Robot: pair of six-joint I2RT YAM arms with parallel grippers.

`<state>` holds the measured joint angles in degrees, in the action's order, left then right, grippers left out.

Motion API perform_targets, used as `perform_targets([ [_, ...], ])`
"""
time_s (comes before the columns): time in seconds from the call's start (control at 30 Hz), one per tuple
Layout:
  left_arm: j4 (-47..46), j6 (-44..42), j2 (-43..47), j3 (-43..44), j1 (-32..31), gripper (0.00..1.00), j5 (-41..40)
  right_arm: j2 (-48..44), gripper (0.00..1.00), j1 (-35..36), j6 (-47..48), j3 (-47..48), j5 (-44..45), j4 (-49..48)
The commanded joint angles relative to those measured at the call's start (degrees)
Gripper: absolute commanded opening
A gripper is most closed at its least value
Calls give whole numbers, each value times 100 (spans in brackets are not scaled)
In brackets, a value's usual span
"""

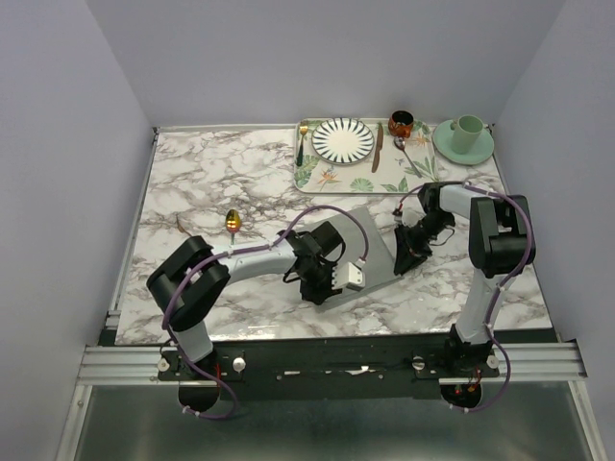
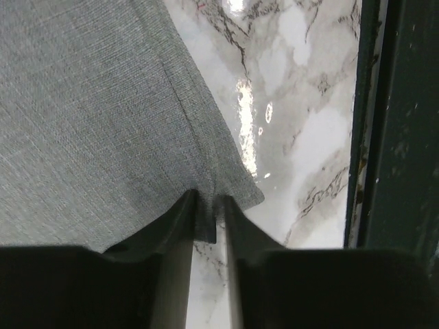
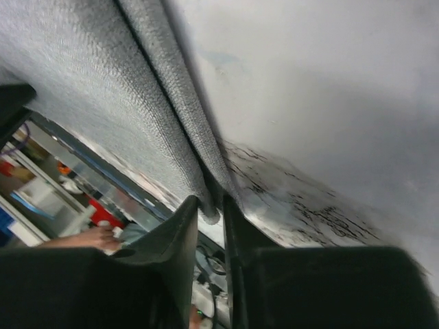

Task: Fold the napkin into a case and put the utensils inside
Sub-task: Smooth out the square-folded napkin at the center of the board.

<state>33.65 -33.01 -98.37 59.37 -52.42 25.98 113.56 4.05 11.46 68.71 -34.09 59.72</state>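
Observation:
The grey napkin (image 1: 370,238) lies on the marble table between my two grippers, partly folded. My left gripper (image 1: 322,280) is shut on its near corner; in the left wrist view the cloth (image 2: 103,116) is pinched between the fingertips of the gripper (image 2: 208,214). My right gripper (image 1: 404,252) is shut on the napkin's right edge; in the right wrist view a doubled fold of cloth (image 3: 171,116) is held between the tips of the gripper (image 3: 210,205). The spoon with the gold bowl (image 1: 233,221) lies to the left of the napkin. The copper-pink fork does not show clearly.
A leaf-patterned tray (image 1: 317,173) at the back holds a striped plate (image 1: 342,139), a gold fork (image 1: 303,142), a knife (image 1: 378,146) and a spoon (image 1: 411,158). A dark cup (image 1: 401,122) and a green cup on a saucer (image 1: 464,137) stand at the back right.

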Motion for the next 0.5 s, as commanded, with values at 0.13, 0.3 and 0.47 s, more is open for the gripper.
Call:
perform_targets([
  [0.13, 555, 532, 1134, 495, 328, 69, 496, -624, 54, -1, 427, 782, 139, 646],
  [0.3, 415, 980, 1241, 996, 1302, 90, 601, -310, 55, 8, 225, 1346, 8, 497],
  [0.47, -85, 1806, 1302, 1436, 2051, 99, 514, 105, 55, 78, 110, 1496, 77, 242],
])
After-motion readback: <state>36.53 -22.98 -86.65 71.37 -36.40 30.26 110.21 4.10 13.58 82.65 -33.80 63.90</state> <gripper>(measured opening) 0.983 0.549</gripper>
